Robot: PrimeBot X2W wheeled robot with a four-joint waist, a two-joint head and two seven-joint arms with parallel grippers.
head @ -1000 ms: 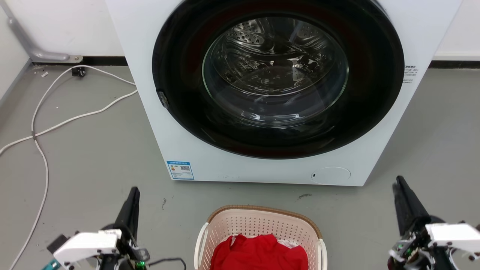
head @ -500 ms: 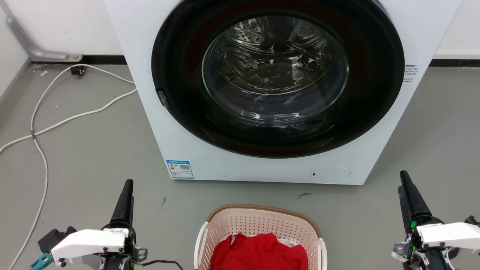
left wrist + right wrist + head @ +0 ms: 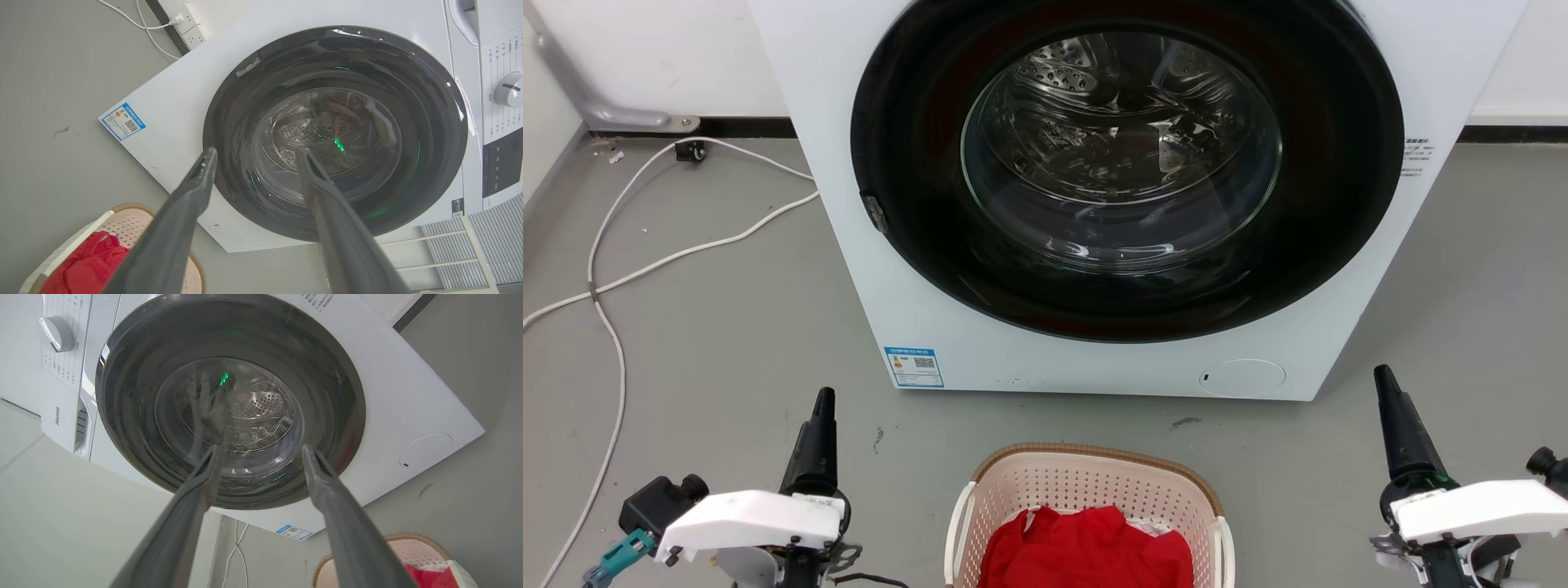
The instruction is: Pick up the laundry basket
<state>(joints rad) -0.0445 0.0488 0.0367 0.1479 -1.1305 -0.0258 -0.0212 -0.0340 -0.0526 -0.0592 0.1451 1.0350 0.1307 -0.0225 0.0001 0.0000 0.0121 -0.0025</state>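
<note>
Partly cut off below, laundry basket (image 3: 1094, 488) with red cloth (image 3: 1086, 551), left hand (image 3: 256, 152) spread, right hand (image 3: 261, 448) spread.

Front-load washing machine (image 3: 1086, 363) on grey floor (image 3: 727, 343), door shut.

White cabinet w/ big round dark door (image 3: 907, 204); glass centre (image 3: 1123, 155) shows perforated steel drum. Blue label (image 3: 914, 367) at btm L of the front, round flap (image 3: 1243, 379) at btm R. White cables (image 3: 686, 257) snake over floor L of machine, and in L wrist view they reach a white socket strip (image 3: 190, 18) at the wall. Grey pipe (image 3: 637, 118) runs low along wall, above black skirting (image 3: 743, 128). Ctrl knob (image 3: 508, 89) on top panel, "Hisense" logo (image 3: 57, 415) beside it. Red cloth (image 3: 1086, 551) heaped at btm edge of head view.
</note>
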